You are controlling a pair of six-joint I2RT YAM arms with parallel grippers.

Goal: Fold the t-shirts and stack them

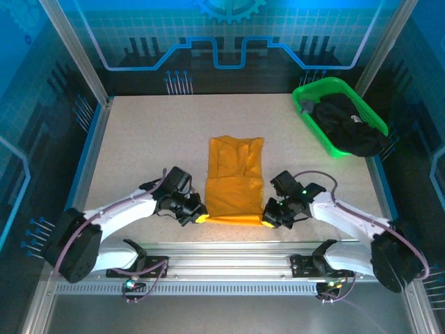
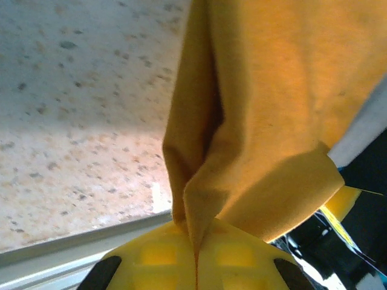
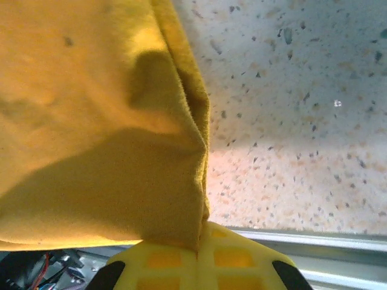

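From above, the plain orange-yellow t-shirt of thin soft cloth (image 1: 236,179) lies folded into a narrow strip mid-table (image 1: 153,139). My left fingers (image 1: 201,218) and right fingers (image 1: 267,221) each pinch 1 near corner. If I lift unevenly, I judge the fold would skew.

Left wrist: the cloth gathers into 1 crease between pressed yellow gridded pads. It's a thin bite and may slip.

Right wrist: the same shallow pinch, above a speckled, stone-like surface.
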